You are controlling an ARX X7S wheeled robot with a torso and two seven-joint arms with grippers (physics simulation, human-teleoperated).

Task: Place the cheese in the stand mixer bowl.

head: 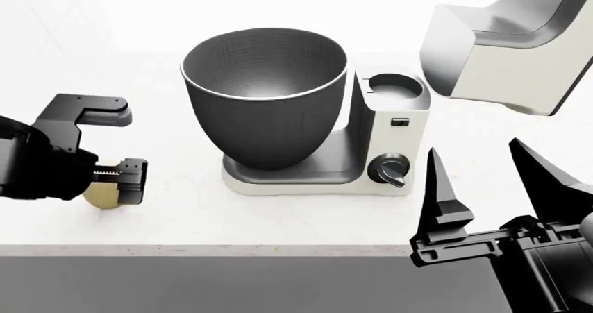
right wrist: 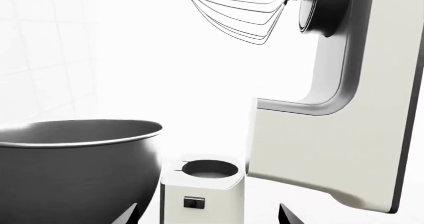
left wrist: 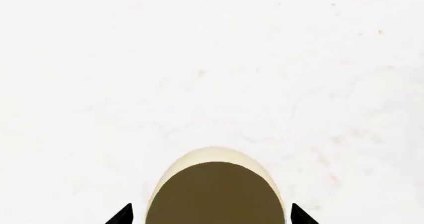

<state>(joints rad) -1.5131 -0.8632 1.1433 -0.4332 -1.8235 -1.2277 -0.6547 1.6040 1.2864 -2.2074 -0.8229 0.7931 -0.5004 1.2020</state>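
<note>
The left claw [head: 110, 157] sits low over the white desk [head: 185, 216], its fingers on either side of the cheese [head: 100, 195]. In the left wrist view the pale cheese [left wrist: 215, 184] fills the space between the two dark fingertips [left wrist: 122, 215], with a thin strip of desk showing on each side, so the jaws appear to bracket it without pressing yet; I cannot tell for certain whether they have closed on it. The cheese rests on the desk, well to the left of the stand mixer bowl [head: 264, 98].

The step in hand looks like the grasp. The lump is smooth and rounded, so it would likely squirt out if pinched off-centre; closing across its widest part, with the fingers low enough to pass its middle, should hold best. A gentle, even squeeze seems wiser than a hard one.

Beyond the claw, the bowl stands deep and open on the white mixer body [head: 380, 153], its thin rim high above the desk. The lift will need to clear that rim before moving across, then release over the middle of the bowl.

The right claw [head: 491, 188] hangs open and empty at the near right, beneath the raised mixer head [head: 500, 56] that carries the whisk [right wrist: 239, 15]; it should stay clear.
</note>
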